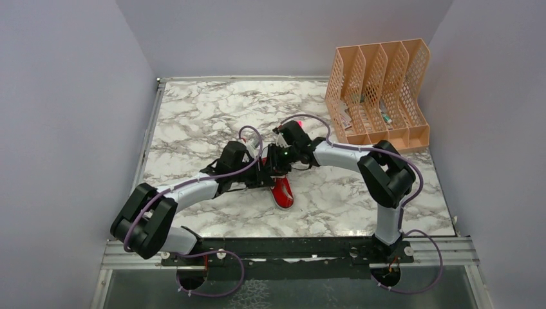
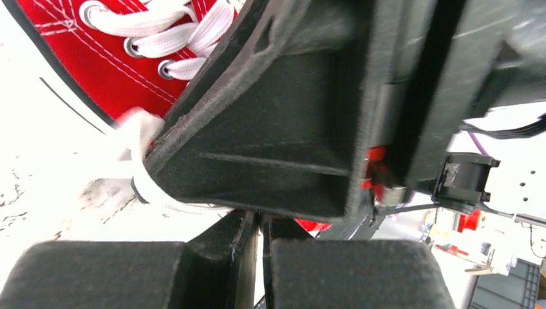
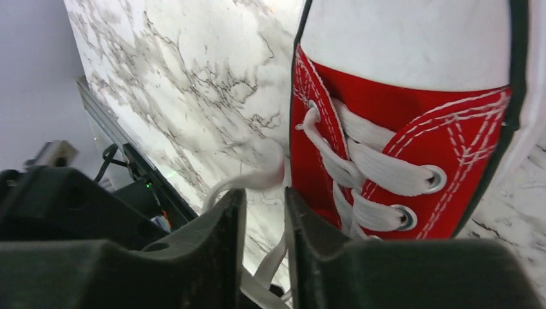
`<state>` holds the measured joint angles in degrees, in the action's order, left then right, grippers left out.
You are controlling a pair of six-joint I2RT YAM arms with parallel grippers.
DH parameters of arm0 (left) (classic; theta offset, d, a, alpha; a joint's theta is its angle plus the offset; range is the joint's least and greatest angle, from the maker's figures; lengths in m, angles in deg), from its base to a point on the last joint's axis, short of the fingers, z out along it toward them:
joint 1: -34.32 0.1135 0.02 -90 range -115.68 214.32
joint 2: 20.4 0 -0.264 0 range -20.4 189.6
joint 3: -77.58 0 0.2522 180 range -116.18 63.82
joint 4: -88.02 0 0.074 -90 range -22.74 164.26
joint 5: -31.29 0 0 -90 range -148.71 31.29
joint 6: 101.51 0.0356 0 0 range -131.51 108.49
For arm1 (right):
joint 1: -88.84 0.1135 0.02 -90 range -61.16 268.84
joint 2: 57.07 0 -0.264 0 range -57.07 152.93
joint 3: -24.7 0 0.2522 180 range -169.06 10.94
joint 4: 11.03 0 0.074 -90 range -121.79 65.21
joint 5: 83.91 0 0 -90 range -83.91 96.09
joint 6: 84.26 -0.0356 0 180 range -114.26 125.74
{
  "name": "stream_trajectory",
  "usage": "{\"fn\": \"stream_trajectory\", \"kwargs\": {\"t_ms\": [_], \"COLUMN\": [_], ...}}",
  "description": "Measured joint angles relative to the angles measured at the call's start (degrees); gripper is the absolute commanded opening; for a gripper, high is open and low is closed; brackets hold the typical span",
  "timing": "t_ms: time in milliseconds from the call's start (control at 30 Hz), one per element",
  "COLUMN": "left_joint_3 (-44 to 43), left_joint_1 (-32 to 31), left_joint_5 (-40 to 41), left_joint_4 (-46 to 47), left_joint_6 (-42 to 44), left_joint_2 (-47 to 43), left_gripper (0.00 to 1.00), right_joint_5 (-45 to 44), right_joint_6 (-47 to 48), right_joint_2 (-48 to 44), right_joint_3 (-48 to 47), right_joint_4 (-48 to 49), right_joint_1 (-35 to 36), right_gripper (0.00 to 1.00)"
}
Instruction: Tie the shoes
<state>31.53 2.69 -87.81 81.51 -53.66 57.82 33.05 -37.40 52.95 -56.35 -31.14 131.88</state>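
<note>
The red shoe (image 1: 282, 193) lies near the middle of the desk (image 1: 193, 116), a bit toward the near side. Its white toe cap (image 3: 412, 38) points to the far edge. The two arms bend in from the left and the right. Both claws meet over the far end of the shoe, where the white laces (image 3: 380, 174) cross through the little metal rings.

The left claw (image 2: 263, 222) is closed. Its two black fingers (image 2: 206, 270) sit side by side with only a thin slit between them. A white lace end (image 2: 143, 183) curls round the corner of the right arm's big black claw body, which fills most of the left wrist view. From there it runs on toward the left claw. I cannot tell if the left claw pinches it.

The right claw (image 3: 264, 199) is open a little, with a gap between its two fingers. It hangs just beside the red side of the shoe. A loose lace (image 3: 248, 180) comes off the shoe, bends over and drops into that gap. I cannot tell if the fingers touch it.

A peach file rack (image 1: 380, 90) stands at the far right corner of the desk, well apart from the shoe. Some small things lie in its slots, too small to tell what they are.
</note>
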Motion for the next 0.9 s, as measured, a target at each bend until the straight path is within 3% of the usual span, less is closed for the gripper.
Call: {"fn": "stream_trajectory", "kwargs": {"t_ms": [200, 533, 667, 733, 900], "left_joint_3": [-0.11, -2.01, -1.95, -1.31, -0.52], "left_joint_1": [-0.11, -0.09, -0.11, -0.09, 0.02], "left_joint_5": [0.0, 0.04, 0.37, 0.52, 0.55], "left_joint_4": [0.2, -0.9, -2.69, -2.71, -2.16], "left_joint_6": [-0.02, 0.35, -0.02, -0.74, -2.45], "left_joint_2": [1.05, 2.71, 2.34, 1.36, 0.68], "left_gripper": [0.06, 0.03, 0.03, 0.03, 0.03], "right_joint_5": [-0.31, 0.24, 0.79, 1.18, 1.44], "right_joint_6": [5.49, 14.86, 24.15, 28.15, 33.7], "right_joint_2": [-1.7, -7.21, -9.29, -10.29, -10.56], "right_joint_3": [-4.72, -7.04, -6.88, -5.84, -5.05], "right_joint_4": [-7.72, -15.87, -15.56, -13.79, -12.11], "right_joint_1": [-0.85, -3.63, -3.67, -3.67, -3.67], "right_gripper": [0.48, 0.49, 0.48, 0.47, 0.28]}}
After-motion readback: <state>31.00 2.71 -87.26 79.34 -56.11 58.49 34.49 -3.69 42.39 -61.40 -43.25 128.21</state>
